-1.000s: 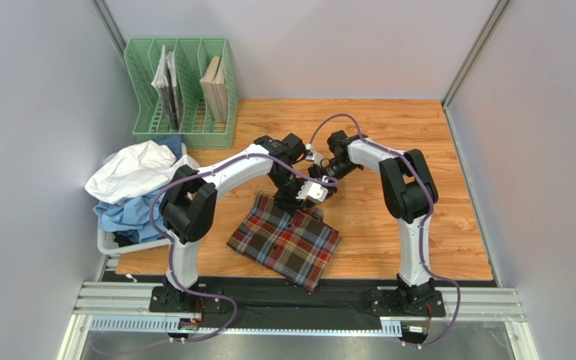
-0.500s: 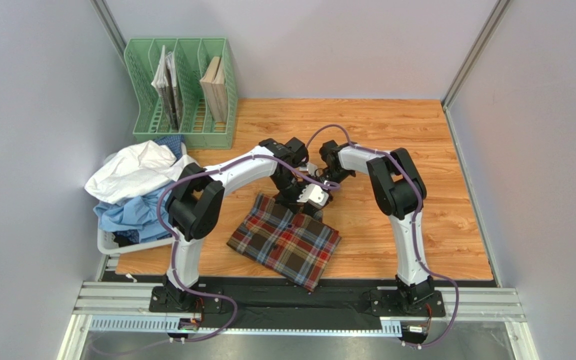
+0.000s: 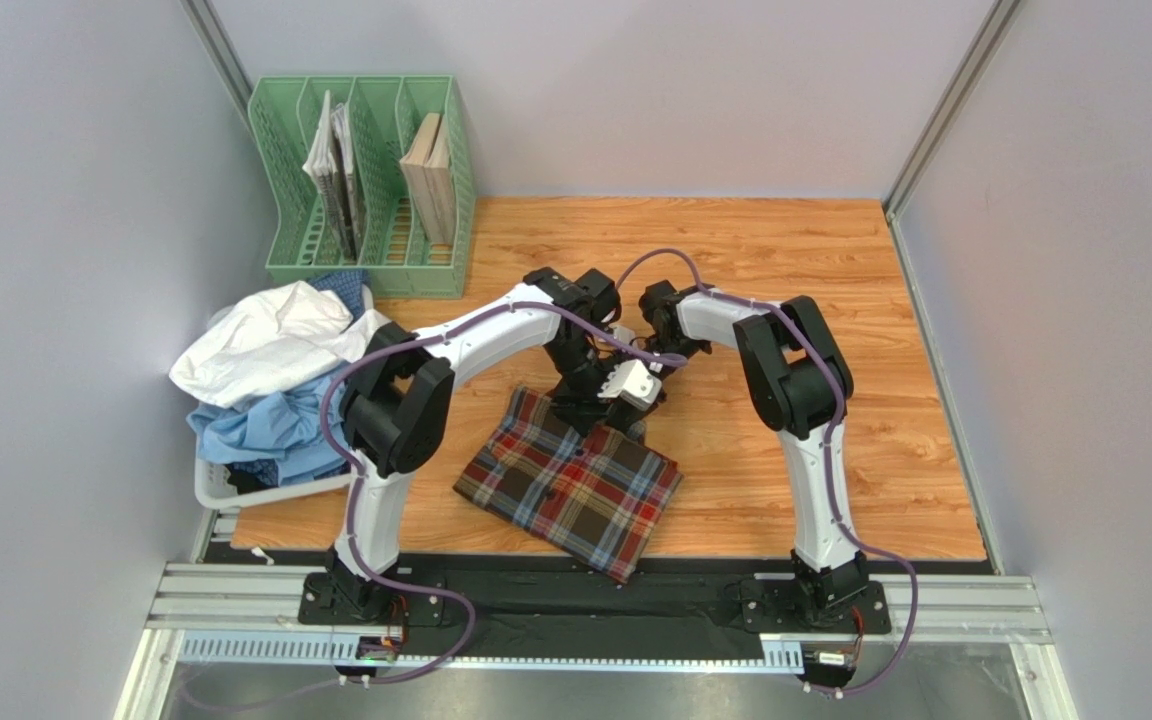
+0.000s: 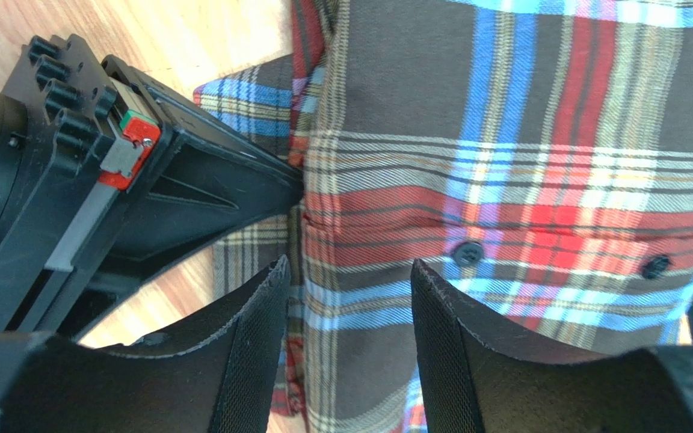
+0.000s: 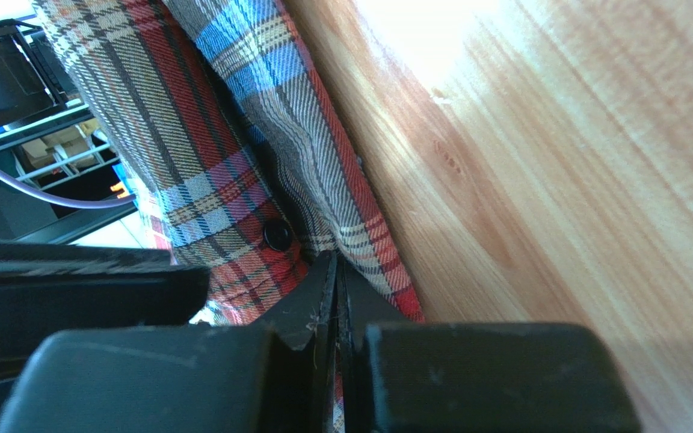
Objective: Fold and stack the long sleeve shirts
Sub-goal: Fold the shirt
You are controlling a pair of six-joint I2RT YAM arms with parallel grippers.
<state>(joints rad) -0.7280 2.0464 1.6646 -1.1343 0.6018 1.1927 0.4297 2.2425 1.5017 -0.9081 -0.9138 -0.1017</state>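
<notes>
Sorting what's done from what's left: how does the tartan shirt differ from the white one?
The tartan shirt lies folded flat on the table; the white shirt sits crumpled atop a light blue shirt at the left edge. Tartan is checked, white plain. Both are soft cloth.

Bare table point(image 3: 838, 300) lies open from 12 through 3 to 5 o'clock, out to the side wall. At the centre both arms crowd together. The right pincer point(image 5: 335, 266) is pinched on the far edge of the tartan shirt point(image 3: 567, 480); the left pincer point(image 4: 348, 271) is spread just above it. The green file rack point(image 3: 364, 180) blocks 11 o'clock. A heap of white and light blue shirts point(image 3: 267, 353) fills 9 o'clock.
</notes>
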